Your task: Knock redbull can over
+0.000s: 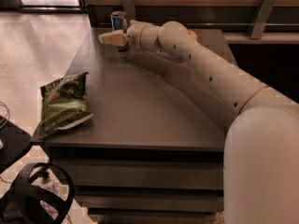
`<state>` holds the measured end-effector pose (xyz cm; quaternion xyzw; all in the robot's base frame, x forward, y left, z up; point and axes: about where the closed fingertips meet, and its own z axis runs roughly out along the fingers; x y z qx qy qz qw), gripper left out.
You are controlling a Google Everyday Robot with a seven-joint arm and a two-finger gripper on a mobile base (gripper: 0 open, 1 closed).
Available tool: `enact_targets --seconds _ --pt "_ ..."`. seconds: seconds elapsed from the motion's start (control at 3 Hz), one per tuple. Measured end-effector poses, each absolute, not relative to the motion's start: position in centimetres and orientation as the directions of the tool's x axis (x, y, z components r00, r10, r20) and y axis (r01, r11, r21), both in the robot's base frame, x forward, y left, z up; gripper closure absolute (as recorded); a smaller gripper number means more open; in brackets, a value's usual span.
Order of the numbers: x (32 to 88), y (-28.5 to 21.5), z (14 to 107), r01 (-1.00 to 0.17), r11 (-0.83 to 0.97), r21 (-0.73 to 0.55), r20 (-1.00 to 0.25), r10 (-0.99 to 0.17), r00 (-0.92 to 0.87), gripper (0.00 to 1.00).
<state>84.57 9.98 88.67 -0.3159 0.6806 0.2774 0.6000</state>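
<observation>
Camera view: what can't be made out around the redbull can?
The redbull can: lower half hidden behind the gripper at the far edge of the table; contact between them unclear.
The orange fruit: mostly hidden by the arm.
The green bag: print cannot be read.

dim, warm | floor glare top-left | gripper by redbull can casts shadow

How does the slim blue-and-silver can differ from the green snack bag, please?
The slim blue-and-silver can stands upright behind the gripper; the green snack bag lies flat at the near left corner. The can is narrow, the bag broad. Both rest on the grey table.
</observation>
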Motion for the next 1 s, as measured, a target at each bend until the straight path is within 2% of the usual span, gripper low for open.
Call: enact_targets --seconds 1.0 --pt "84.43 10.83 88.45 -0.77 0.638 0.002 -0.992 -0.097 -0.082 0.88"
